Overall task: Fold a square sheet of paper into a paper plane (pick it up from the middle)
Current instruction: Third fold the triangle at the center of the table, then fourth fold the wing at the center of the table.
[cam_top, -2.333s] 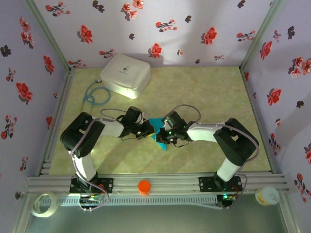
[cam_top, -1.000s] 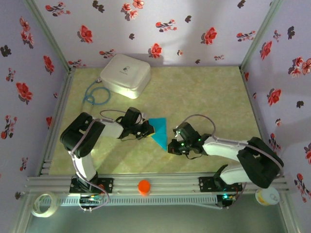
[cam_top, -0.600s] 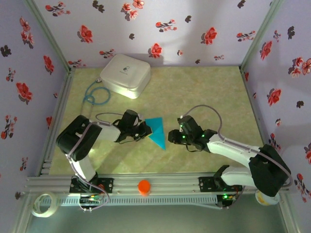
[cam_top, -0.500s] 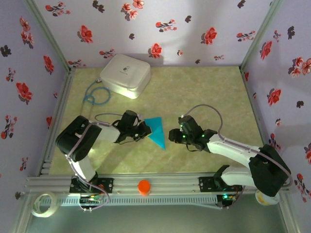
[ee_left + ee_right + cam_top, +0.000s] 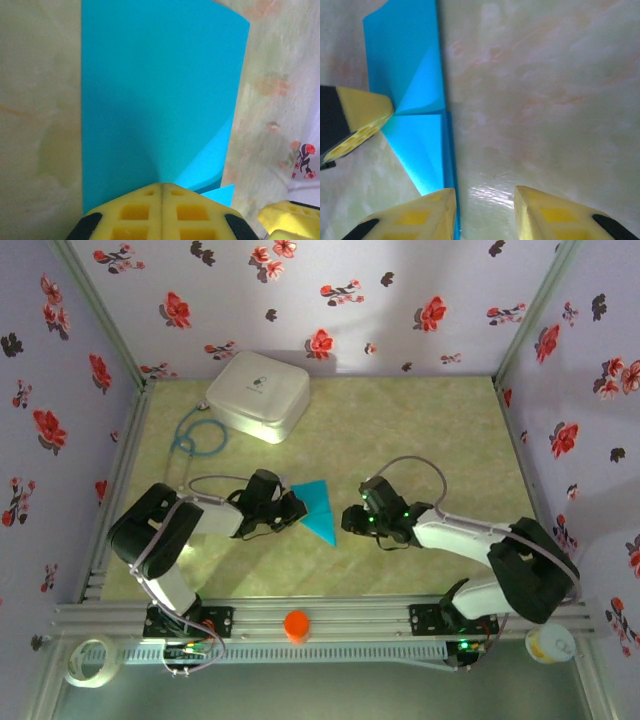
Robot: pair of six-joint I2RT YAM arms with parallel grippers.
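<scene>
Near the middle of the worktop [image 5: 420, 440], between the two arms, the turquoise paper [image 5: 318, 508] is seen lying almost flat. It is already folded into a narrow triangular form with its point toward the near edge. In the right wrist view, overlapping flaps are shown meeting at a cross crease.

The jaws of the left gripper [image 5: 290, 510] are closed tight at the paper's left edge. The sheet appears to be drawn up slightly into them, so a pinch is judged likely, though mere pressing down cannot be ruled out. The jaws of the right gripper [image 5: 348, 520] are parted with only bare worktop between them. One finger is set just beside the long folded edge, toward the pointed end.

The paper is judged to be very light, thin and limp, and likely to slide on the glossy surface. Folded flaps may be expected to spring open unless pressed. Tearing or stray creasing is to be feared if it is tugged from a single-layer corner. Hold is best taken on the thickened folded edge or along the lengthwise crease, with the opposite side kept pinned.
</scene>
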